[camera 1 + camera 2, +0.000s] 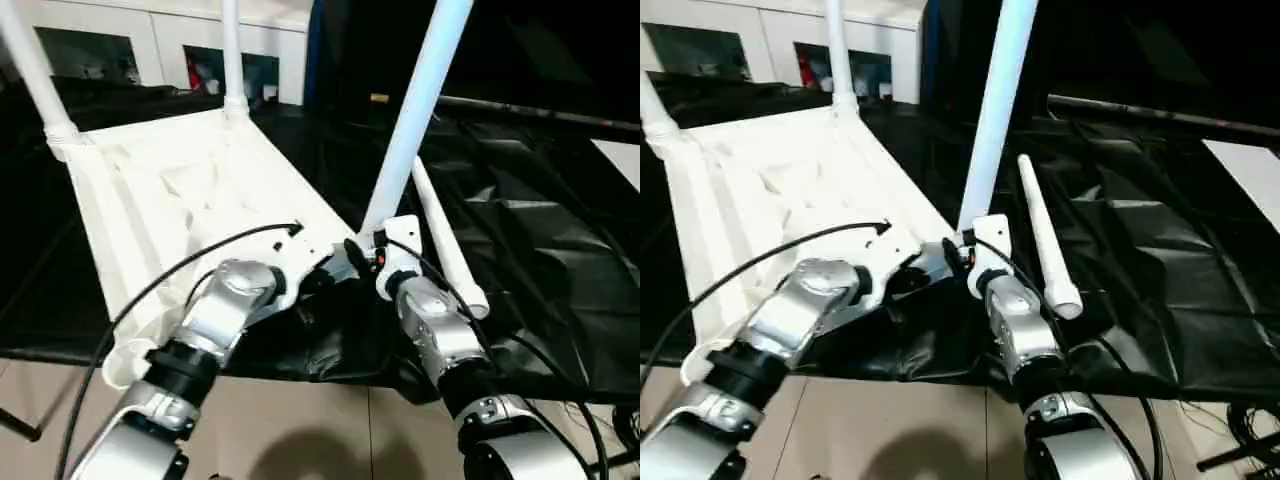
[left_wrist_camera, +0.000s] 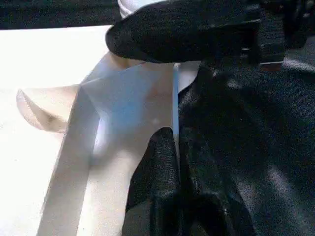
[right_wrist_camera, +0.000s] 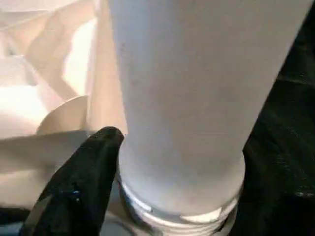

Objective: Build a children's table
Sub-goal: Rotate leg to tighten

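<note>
1. The children's table (image 1: 190,190) is lying upside down on the black-draped work table (image 1: 530,260), with its ribbed underside facing up.
2. Two legs are standing in the far corner sockets, at about 10 and 12 o'clock from the top's middle.
3. A third leg (image 1: 415,120) is leaning in the near corner socket, at about 4 o'clock; its thread is not yet fully in.
4. The right gripper (image 1: 372,250) is standing around this leg's base; I cannot tell whether it is gripping.
5. The left gripper (image 1: 315,285) is closed on the table's thin rim.
6. The spare leg (image 1: 1045,240) is lying on the cloth.
7. The plastic is looking smooth, stiff, light and probably slippery; I would hold a leg low, near the thread.
</note>
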Motion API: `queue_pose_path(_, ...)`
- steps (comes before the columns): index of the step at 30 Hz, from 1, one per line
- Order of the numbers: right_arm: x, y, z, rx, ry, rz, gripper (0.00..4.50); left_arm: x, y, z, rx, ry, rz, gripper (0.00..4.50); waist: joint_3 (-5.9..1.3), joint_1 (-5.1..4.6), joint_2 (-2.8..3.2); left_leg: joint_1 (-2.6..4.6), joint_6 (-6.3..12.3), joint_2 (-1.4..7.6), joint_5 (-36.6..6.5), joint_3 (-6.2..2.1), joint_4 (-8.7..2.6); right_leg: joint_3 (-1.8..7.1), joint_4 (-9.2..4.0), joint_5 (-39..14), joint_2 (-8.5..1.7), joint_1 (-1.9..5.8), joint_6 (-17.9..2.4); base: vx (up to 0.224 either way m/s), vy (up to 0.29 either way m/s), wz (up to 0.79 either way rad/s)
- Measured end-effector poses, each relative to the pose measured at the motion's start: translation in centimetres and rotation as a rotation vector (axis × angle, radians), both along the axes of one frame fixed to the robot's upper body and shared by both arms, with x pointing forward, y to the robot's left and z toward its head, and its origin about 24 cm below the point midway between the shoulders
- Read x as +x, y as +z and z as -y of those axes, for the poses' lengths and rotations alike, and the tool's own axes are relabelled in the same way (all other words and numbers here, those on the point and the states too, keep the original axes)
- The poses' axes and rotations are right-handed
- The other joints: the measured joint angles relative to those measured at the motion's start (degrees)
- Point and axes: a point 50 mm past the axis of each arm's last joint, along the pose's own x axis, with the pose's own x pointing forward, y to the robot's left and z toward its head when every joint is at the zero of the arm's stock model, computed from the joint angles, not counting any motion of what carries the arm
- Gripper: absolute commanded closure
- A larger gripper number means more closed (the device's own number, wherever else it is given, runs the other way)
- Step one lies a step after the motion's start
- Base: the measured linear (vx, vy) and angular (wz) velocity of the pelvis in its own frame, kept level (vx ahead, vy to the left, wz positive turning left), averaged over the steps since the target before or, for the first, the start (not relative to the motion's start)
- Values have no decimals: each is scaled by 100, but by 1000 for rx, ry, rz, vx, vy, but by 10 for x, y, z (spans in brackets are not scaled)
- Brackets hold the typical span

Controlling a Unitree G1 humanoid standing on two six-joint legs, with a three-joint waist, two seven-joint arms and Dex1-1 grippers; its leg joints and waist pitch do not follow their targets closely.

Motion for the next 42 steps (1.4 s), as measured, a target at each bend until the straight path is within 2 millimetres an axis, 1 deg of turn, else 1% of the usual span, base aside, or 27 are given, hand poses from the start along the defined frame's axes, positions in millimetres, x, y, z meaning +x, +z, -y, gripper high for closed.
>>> queue_pose_path(1, -2, 2, 6, -6, 62, 16, 70, -2, 3, -12, 15, -36, 7, 450, 2, -13, 0, -1, 1, 1, 1, -2, -4, 0, -1, -2, 4, -6, 1, 0, 0, 0)
queue_pose_path(3, -5, 5, 10, -7, 145, 25, 70, -8, 4, -20, 6, -84, -14, 450, 2, -13, 0, -16, 2, 2, 1, -4, -6, 0, -2, -9, 7, -6, 2, 0, 0, 0)
queue_pose_path(5, -7, 11, 13, -4, 238, 41, 70, -12, 5, -27, 4, -127, -32, 450, 3, -6, -2, -4, 7, 2, 4, -4, -2, 0, -7, -11, 7, -11, 0, 0, 0, 0)
queue_pose_path(7, -14, 12, 19, -20, 342, 37, 70, -18, 6, -37, 1, -175, -47, 450, 2, -3, -5, -7, 14, 2, 0, -3, -2, 0, -21, -11, 7, -8, 0, 0, 0, 0)
queue_pose_path(11, -25, 7, 24, -45, 475, 6, 70, -24, 8, -48, -2, -231, -74, 450, 4, -3, -8, -12, 18, 1, -2, -2, -1, 0, -29, -10, 6, -8, 0, 0, 0, 0)
queue_pose_path(13, -28, 8, 25, -60, 525, 3, 70, -26, 8, -53, -5, -245, -87, 450, 6, -6, -12, -11, 17, 2, -2, -2, -1, 0, -28, -10, 6, -8, 0, 0, 0, 0)
queue_pose_path(17, -29, 9, 25, -64, 562, -9, 70, -28, 9, -55, -7, -257, -94, 450, 7, -7, -15, -12, 17, 2, -3, -2, -2, 0, -31, -10, 6, -8, 0, 0, 0, 0)
queue_pose_path(19, -29, 9, 25, -64, 563, -10, 70, -28, 9, -55, -8, -258, -95, 450, 7, -7, -15, -13, 18, 2, -3, 0, -3, 0, -33, -10, 6, -8, 0, 0, 0, 0)
queue_pose_path(20, -29, 9, 25, -65, 563, -10, 85, -28, 9, -55, -8, -259, -95, 450, 7, -7, -15, -13, 18, 2, -3, 0, -2, 0, -33, -10, 6, -8, 0, 0, 0, 0)
queue_pose_path(21, -29, 9, 25, -65, 564, -10, 85, -28, 9, -55, -8, -258, -95, 450, 7, -7, -15, -12, 19, 2, -3, 0, -2, 0, -33, -10, 6, -8, 0, 0, 0, 0)
queue_pose_path(22, -29, 8, 25, -67, 566, -10, 103, -28, 9, -55, -7, -258, -95, 450, 7, -7, -16, -12, 18, 2, -3, 0, -2, 0, -33, -10, 6, -8, 0, 0, 0, 0)
queue_pose_path(24, -30, 8, 23, -70, 573, -12, 106, -28, 9, -55, -7, -258, -95, 450, 7, -7, -19, -12, 18, 2, -3, 0, -2, 0, -32, -10, 6, -8, 0, 0, 0, 0)
queue_pose_path(26, -30, 8, 22, -70, 576, -13, 128, -28, 9, -56, -6, -257, -95, 450, 8, -7, -22, -12, 18, 2, -3, 0, -1, 0, -32, -10, 6, -7, 0, 0, 0, 0)
queue_pose_path(27, -30, 8, 22, -69, 576, -13, 128, -28, 9, -56, -6, -257, -95, 450, 7, -7, -23, -11, 18, 2, -3, 0, -1, 0, -32, -10, 6, -7, 0, 0, 0, 0)
queue_pose_path(31, -30, 8, 21, -67, 576, -15, 156, -29, 9, -56, -5, -255, -97, 450, 7, -6, -26, -9, 18, 2, -3, 0, -1, 0, -31, -10, 6, -6, 0, 0, 0, 0)
queue_pose_path(32, -30, 8, 20, -65, 570, -15, 156, -29, 8, -56, -5, -253, -99, 450, 7, -9, -27, -8, 18, 2, -3, 0, 0, 0, -30, -10, 6, -5, 0, 0, 0, 0)
queue_pose_path(33, -30, 8, 19, -62, 558, -14, 168, -28, 8, -56, -6, -246, -101, 450, 7, -15, -28, -6, 17, 2, -2, 0, 0, 1, -29, -10, 6, -5, -1, 0, 0, 0)
queue_pose_path(36, -25, 4, 15, -41, 430, -17, 172, -23, 7, -50, -6, -182, -80, 450, 7, -40, -36, 7, 15, 2, -2, 0, 6, 4, -18, -7, 6, 2, -1, 0, 0, 0)
queue_pose_path(37, -22, 2, 14, -28, 358, -23, 174, -20, 6, -44, -6, -151, -71, 450, 7, -41, -38, 11, 14, 2, -1, 1, 7, 5, -18, -3, 6, 4, -3, 0, 0, 0)
queue_pose_path(39, -17, 2, 13, -18, 275, -32, 176, -16, 5, -34, -14, -115, -55, 450, 7, -40, -36, 13, 13, 1, -1, 1, 6, 6, -18, 1, 5, 5, -4, 0, 0, 0)
queue_pose_path(40, -13, 1, 11, -4, 191, -44, 176, -11, 4, -26, -19, -77, -51, 450, 7, -37, -33, 14, 11, 1, 0, 1, 7, 6, -16, 3, 5, 8, -4, 0, 0, 0)
queue_pose_path(42, -5, 2, 10, -1, 78, -60, 176, -4, 2, -13, -26, -19, -45, 450, 7, -25, -32, 13, 9, -1, 1, 1, 6, 6, -17, 7, 3, 8, -3, 0, 0, 0)
